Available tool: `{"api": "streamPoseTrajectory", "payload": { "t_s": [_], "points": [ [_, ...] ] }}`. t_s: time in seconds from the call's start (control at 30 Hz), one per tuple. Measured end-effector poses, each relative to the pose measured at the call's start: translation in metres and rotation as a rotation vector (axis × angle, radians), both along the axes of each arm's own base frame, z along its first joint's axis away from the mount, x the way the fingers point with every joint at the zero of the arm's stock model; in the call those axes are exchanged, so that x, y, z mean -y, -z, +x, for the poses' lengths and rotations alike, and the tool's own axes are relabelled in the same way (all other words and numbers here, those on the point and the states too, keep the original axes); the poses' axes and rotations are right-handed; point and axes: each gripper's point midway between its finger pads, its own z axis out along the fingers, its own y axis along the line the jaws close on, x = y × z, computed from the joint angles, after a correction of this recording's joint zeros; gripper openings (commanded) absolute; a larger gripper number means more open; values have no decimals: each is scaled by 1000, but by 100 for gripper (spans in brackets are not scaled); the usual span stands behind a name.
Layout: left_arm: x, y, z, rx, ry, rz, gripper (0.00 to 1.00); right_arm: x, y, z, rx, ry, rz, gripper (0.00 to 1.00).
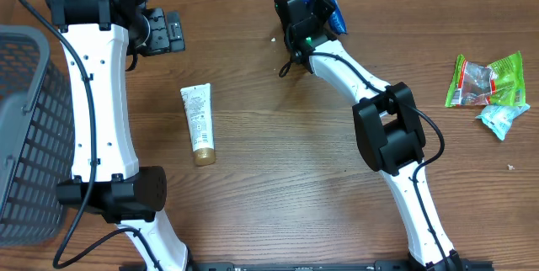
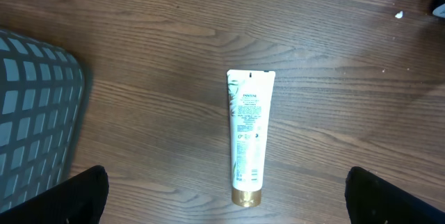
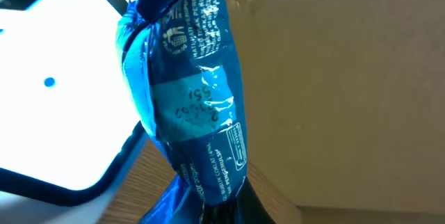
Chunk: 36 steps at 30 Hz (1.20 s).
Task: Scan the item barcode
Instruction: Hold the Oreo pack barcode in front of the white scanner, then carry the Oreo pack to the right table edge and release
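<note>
My right gripper (image 1: 313, 3) is at the back middle of the table, shut on a blue foil packet (image 1: 330, 2). In the right wrist view the packet (image 3: 198, 106) stands up from the fingers (image 3: 233, 213), printed side towards the camera, next to a bright white panel with a dark frame (image 3: 49, 113). I make out no barcode on the packet. My left gripper (image 1: 164, 31) hovers at the back left, open and holding nothing. Its wrist view has the fingertips (image 2: 87, 196) wide apart above a white tube with a gold cap (image 2: 247, 137).
The tube (image 1: 199, 124) lies flat on the wooden table, left of centre. A grey mesh basket (image 1: 21, 136) stands at the left edge. Green and pale snack packets (image 1: 488, 86) lie at the right. A brown cardboard surface (image 3: 348, 78) rises behind the blue packet.
</note>
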Motion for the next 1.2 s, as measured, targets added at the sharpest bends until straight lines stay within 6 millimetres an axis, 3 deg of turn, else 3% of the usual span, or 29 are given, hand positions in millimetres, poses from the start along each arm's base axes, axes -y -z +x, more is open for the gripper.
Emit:
{"api": "streamPoseTrajectory", "payload": {
  "t_s": [0.4,0.57,0.73,0.8,0.9,0.97,1.03,1.13,1.2],
  "points": [
    [0,0,0,0,0,0,100,-13,2,0,-3,-43,33,4],
    [0,0,0,0,0,0,100,-52,6,-11,-26,-134,69,4],
    [0,0,0,0,0,0,100,-99,2,-58,-220,-279,205,4],
    [0,0,0,0,0,-1,100,-113,-23,-86,-308,-325,377,4],
    [0,0,0,0,0,0,100,-114,-57,-127,-446,-341,626,4],
    [0,0,0,0,0,0,100,-106,-77,-156,-571,-333,795,4],
    [0,0,0,0,0,0,100,-89,-84,-172,-659,-293,893,4],
    [0,0,0,0,0,0,100,-46,-85,-181,-749,-135,1049,4],
    [0,0,0,0,0,0,100,-3,-81,-180,-789,0,1152,4]
  ]
}}
